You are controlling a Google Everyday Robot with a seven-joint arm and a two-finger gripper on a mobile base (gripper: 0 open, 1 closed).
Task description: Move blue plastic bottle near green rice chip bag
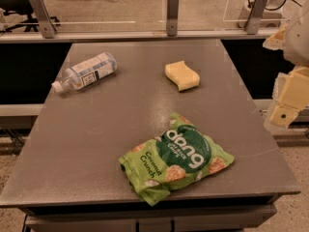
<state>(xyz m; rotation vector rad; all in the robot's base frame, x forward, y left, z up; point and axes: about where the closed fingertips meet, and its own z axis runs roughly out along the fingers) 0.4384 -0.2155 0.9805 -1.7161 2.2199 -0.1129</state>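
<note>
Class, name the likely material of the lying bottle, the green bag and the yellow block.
Small bluish clear bottle: glossy see-through plastic, white cap. Crinkled green snack bag: thin printed film, probably plastic, sharply creased. Yellow wavy block: matte, likely foam sponge. The tool hangs to the right of the grey table.
</note>
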